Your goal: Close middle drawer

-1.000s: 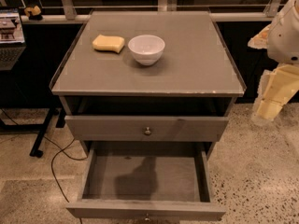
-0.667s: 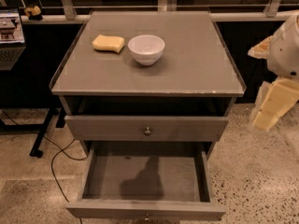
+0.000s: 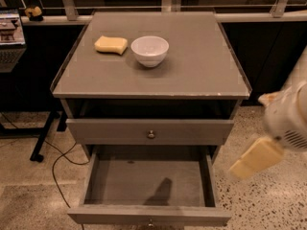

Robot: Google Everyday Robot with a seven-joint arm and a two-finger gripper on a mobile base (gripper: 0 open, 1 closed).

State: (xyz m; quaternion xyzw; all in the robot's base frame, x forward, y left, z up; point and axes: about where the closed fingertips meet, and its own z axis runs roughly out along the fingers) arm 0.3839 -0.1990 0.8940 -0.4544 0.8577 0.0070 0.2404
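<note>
While the middle drawer (image 3: 120,183) gapes, the claw (image 3: 254,158) hovers rightward, apart.

Middle drawer (image 3: 120,181) matt wood; jaws right, plastic.

The grey cabinet top (image 3: 201,66) carries two things. A white bowl (image 3: 149,50) stands upright on it, and a yellow sponge (image 3: 111,44) lies flat just left of the bowl, near it but apart. The cabinet stands on a speckled floor (image 3: 29,200), where a dark cable (image 3: 56,169) trails, well to the left of the bowl and lower in the view. The gripper (image 3: 258,156) hangs far to the lower right of the bowl, past the top's edge and over the floor.
</note>
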